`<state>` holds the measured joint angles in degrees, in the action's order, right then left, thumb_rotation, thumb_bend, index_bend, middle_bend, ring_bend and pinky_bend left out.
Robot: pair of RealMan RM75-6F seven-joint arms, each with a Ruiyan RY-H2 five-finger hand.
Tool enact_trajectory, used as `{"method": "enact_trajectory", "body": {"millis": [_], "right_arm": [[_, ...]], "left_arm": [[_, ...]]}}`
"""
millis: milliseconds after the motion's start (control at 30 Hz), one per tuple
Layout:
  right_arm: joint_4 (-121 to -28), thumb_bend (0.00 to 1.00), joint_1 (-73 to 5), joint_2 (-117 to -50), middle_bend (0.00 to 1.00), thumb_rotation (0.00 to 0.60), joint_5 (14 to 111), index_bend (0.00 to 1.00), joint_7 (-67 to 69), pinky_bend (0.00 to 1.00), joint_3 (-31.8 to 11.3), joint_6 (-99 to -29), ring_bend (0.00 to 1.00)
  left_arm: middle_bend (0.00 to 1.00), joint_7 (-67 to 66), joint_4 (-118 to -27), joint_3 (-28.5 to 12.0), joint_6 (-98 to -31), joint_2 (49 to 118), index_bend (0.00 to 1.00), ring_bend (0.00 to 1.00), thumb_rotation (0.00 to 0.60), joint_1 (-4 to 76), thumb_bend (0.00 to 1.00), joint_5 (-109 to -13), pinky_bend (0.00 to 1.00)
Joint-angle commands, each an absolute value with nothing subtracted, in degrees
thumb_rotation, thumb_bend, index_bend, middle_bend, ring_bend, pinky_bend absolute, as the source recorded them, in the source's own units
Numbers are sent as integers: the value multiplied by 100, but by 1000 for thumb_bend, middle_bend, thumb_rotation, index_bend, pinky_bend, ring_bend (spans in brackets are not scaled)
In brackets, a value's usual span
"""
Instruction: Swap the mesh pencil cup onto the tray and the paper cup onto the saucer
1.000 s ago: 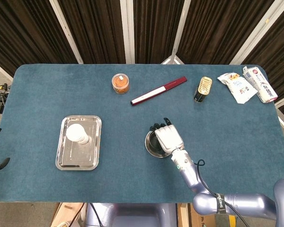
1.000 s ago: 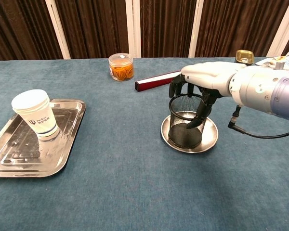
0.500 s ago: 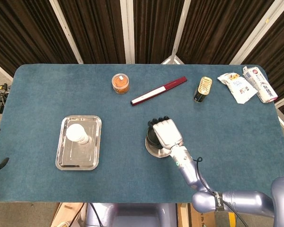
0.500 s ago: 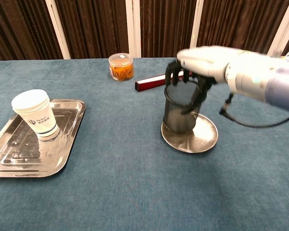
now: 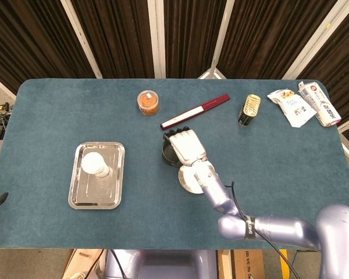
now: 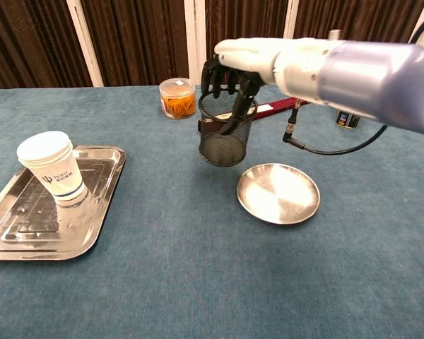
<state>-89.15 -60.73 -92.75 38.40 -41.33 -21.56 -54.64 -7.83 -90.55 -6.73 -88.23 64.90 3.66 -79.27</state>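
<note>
Steel tray (image 6: 14, 233) nearest at the left, the paper cup (image 6: 53, 166) standing on it, untouched; steel saucer (image 6: 279, 192) just right of centre now bare on the blue counter (image 6: 162, 282). Mesh pencil cup (image 6: 227, 128), seated on that saucer a second ago, is lifted clear and carried left, hanging in the air from the right hand (image 6: 258, 53), fingers hooked over its rim from above; left hand's fingertips just in sight at the left edge. Judgement: first half of the swap under way, but the tray is occupied, so the cup likely needs parking first.
</note>
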Motion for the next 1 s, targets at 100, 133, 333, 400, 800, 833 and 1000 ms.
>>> {"method": "enact_trajectory", "body": {"millis": [100, 133, 333, 400, 800, 833, 1000], "right_arm": [[-8074, 358, -6402, -9820, 450, 600, 3810, 465, -3772, 229, -2126, -5059, 522], [-7954, 358, -6428, -9892, 450, 600, 3824, 461, -3725, 217, -2104, -5010, 514], [-7388, 198, -6539, -10223, 256, 600, 4046, 166, -3359, 48, -1904, -4619, 318], [-7370, 122, -6554, -10224, 135, 600, 4089, 54, -3319, 9, -1898, -4626, 179], [-8892, 0, -6411, -9231, 0, 600, 3386, 0, -4213, 0, -1874, -5634, 0], [-9155, 0, -6344, -9036, 0, 600, 3332, 0, -4308, 0, -1843, -5788, 0], [-10528, 0, -5797, -7959, 0, 600, 3373, 0, -4637, 0, -1474, -6622, 0]], "left_arm": [[0, -609, -9036, -723, -8812, 6415, 179, 0, 600, 345, 254, -7836, 101], [0, -586, -9029, -735, -8815, 6405, 179, 0, 600, 340, 254, -7817, 101], [0, -408, -8967, -780, -8744, 6354, 178, 0, 600, 349, 254, -7733, 101], [0, -377, -8964, -781, -8753, 6347, 178, 0, 600, 346, 254, -7744, 101], [0, -452, -8968, -754, -8751, 6364, 178, 0, 600, 350, 254, -7770, 101], [0, -460, -8966, -742, -8750, 6369, 178, 0, 600, 357, 254, -7801, 101], [0, -307, -9025, -627, -8678, 6351, 177, 0, 600, 406, 253, -8056, 101]]}}
